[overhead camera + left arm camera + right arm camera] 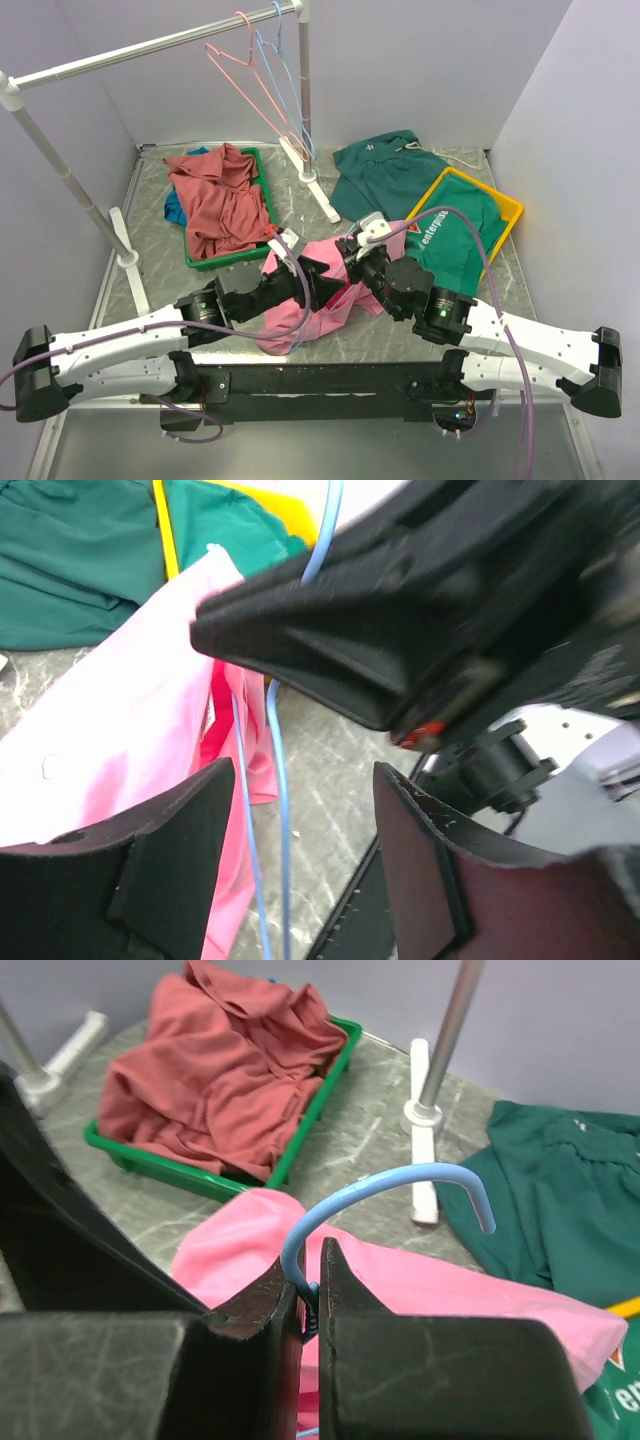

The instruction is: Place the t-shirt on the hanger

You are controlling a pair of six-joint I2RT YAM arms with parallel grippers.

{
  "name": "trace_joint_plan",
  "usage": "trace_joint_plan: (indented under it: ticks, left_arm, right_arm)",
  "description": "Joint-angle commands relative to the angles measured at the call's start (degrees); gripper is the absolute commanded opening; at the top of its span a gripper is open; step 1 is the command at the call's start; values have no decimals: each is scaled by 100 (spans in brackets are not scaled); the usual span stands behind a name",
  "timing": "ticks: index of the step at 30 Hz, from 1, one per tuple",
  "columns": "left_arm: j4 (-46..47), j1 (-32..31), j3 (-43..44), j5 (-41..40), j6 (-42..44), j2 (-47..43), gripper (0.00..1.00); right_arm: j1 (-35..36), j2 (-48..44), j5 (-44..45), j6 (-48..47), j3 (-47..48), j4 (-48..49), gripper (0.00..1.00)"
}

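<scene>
The bright pink t-shirt [318,305] lies bunched on the table between my two arms, also seen in the right wrist view [430,1285]. My right gripper [310,1272] is shut on the twisted neck of the light-blue wire hanger [385,1186]. The hanger's hook curves up and to the right above the shirt. In the left wrist view my left gripper [300,855] stands open. The hanger's two blue wires [279,810] run down between its fingers [190,865], close to the left one and touching neither. The t-shirt [130,730] hangs just left of them. From above, the left gripper [312,272] and right gripper [352,265] nearly meet over the shirt.
A green tray [262,175] at the back left holds a brick-red shirt [222,195]. A yellow tray [505,205] and dark green shirts [390,170] lie at the back right. The rack's top rail carries a pink hanger [235,70] and a blue one [283,75].
</scene>
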Motion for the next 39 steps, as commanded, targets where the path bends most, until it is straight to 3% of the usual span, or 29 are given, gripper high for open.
trace_joint_plan:
  ticks: [1,5,6,10,14,19,23,34,37,39]
  left_arm:
    - [-38,13,137,-220,-526,-707,63]
    - [-713,21,-12,-878,-1220,-1331,53]
    - [-1264,21,-4,-1306,-1414,-1445,49]
    - [-2376,100,-100,-1925,-2539,-1341,50]
    - [-1991,670,-329,-908,-2778,-789,52]
    - [-1499,716,-31,-195,-2663,688,54]
    - [-1270,707,102,-202,-2777,1566,54]
    - [-329,698,-101,-212,-3120,2315,52]
    - [-390,698,-135,-387,-3243,2456,42]
    - [-425,698,-223,-554,-3383,2369,28]
  right_arm:
    - [97,-129,573,-233,-201,643,0]
    - [115,-252,609,-198,-499,898,0]
    - [124,-278,626,-189,-518,959,0]
    - [141,-357,670,-172,-614,1012,0]
    - [150,-393,679,-119,-728,1074,0]
    - [168,-419,723,-110,-729,1091,0]
    - [177,-428,706,-101,-694,1083,0]
    - [212,-402,890,-136,-615,1047,0]
    - [212,-358,1039,-172,-562,1021,0]
    - [203,-323,1180,-180,-536,977,0]
